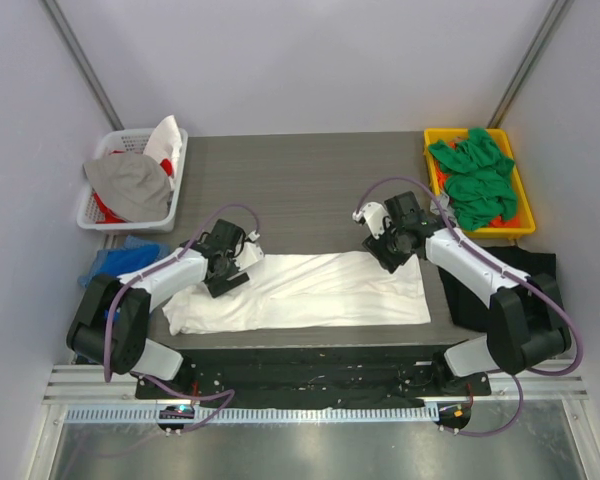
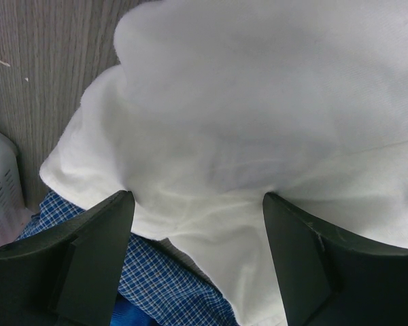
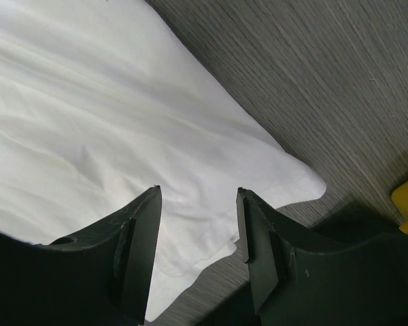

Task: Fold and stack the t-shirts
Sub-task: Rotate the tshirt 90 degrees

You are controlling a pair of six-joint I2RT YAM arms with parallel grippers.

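Observation:
A white t-shirt lies spread flat across the near half of the dark table. My left gripper is open over its upper left part; in the left wrist view the white cloth bulges between the wide-apart jaws of that gripper. My right gripper is open at the shirt's upper right corner. In the right wrist view that gripper hovers over the corner of the shirt, not closed on it. Green t-shirts are heaped in a yellow bin. A black cloth lies at the table's right edge.
The yellow bin stands at the back right. A white basket with grey and red-white cloth stands at the back left. A blue checked cloth lies at the table's left edge and shows under the shirt in the left wrist view.

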